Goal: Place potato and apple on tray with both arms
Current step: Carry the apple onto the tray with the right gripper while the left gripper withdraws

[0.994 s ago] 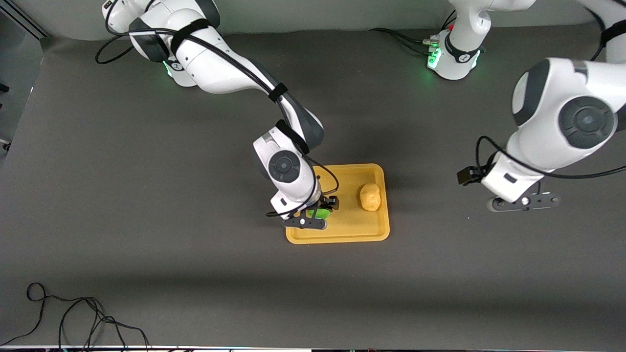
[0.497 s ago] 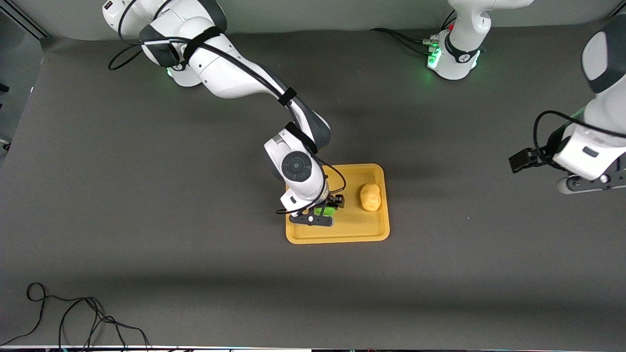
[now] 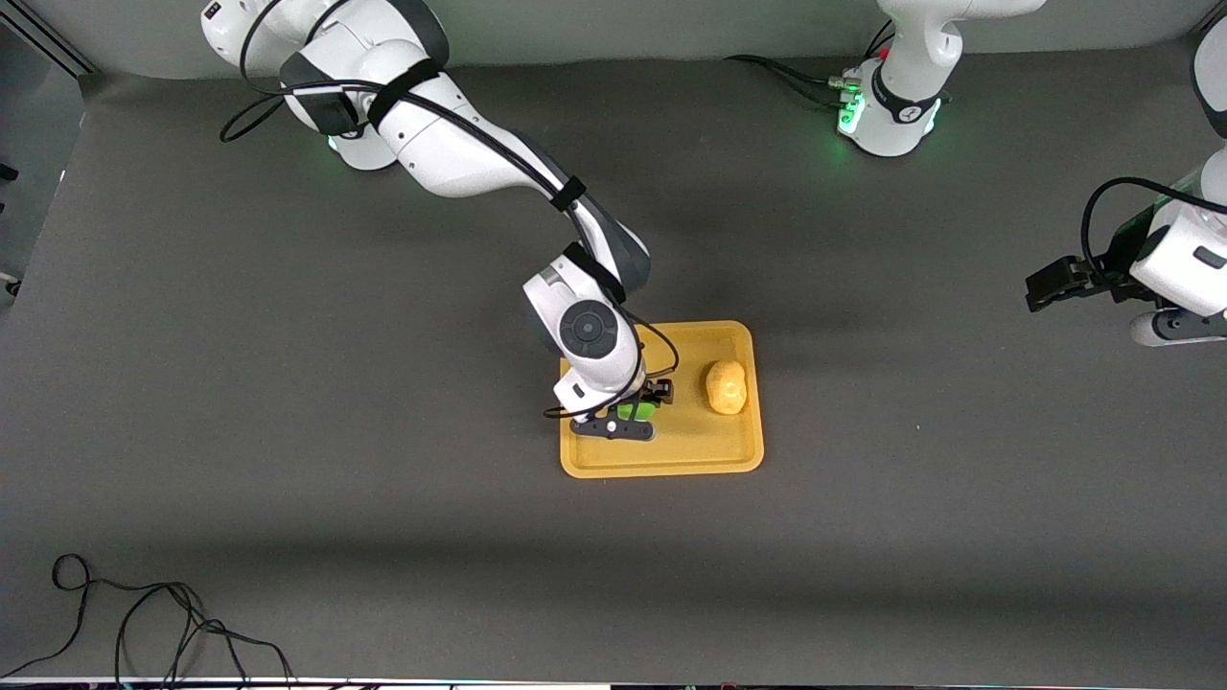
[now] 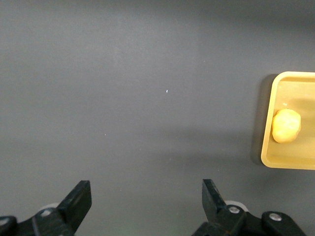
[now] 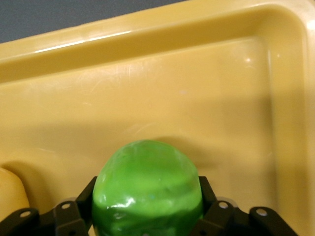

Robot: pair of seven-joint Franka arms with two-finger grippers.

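right tool (image 3: 625,418) gripped the apple (image 5: 147,189) over the tray (image 3: 661,465) (potato (image 3: 726,387) lay on it); left tool (image 4: 145,209) hung wide open, empty, above the counter (image 3: 288,383).

Both arms are built of rounded glossy white shells joined by dark grey bands at the joints. The right arm (image 3: 460,153) carries black cables strapped along its links with black bands, and a round dark grey cap marks its wrist joint above the tray (image 3: 738,460). Its base, like that of the left arm (image 3: 1184,278), glows green at the collar, and a small green light shows on the left arm's base. The right gripper (image 3: 628,419) is black, with silver screw heads on its finger mounts. The left gripper (image 4: 145,206) has black wedge-shaped fingers (image 4: 78,200), also with silver screws. A black cable loops off the left wrist.
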